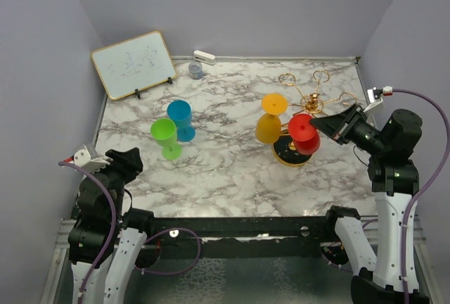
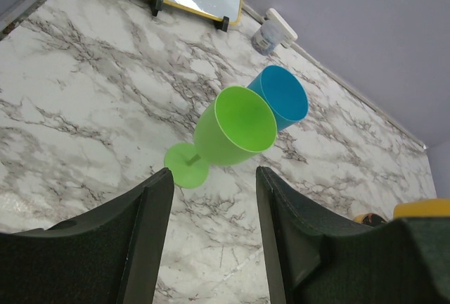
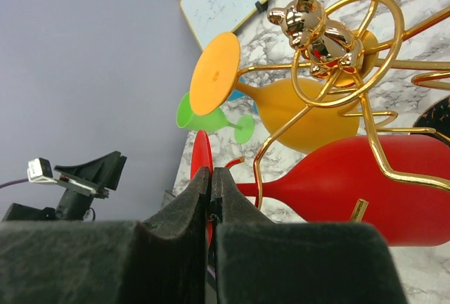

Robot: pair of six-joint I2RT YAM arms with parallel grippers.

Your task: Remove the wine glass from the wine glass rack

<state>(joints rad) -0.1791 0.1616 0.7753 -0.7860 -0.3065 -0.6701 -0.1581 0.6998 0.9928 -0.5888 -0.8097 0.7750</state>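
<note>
Marble-patterned table (image 1: pixel 225 177) — plain lilac walls (image 1: pixel 267 8) on three sides.

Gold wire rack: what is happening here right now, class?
The right hand is shut on the foot of the red plastic wine glass, which hangs upside down on the gold wire wine glass rack beside an orange plastic wine glass. The left hand is open above the marble table, facing a green plastic wine glass and a blue plastic wine glass standing there.

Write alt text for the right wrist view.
The right gripper is shut on the foot rim of a red wine glass hanging from a gold wire rack. An orange wine glass hangs beside it.
</note>
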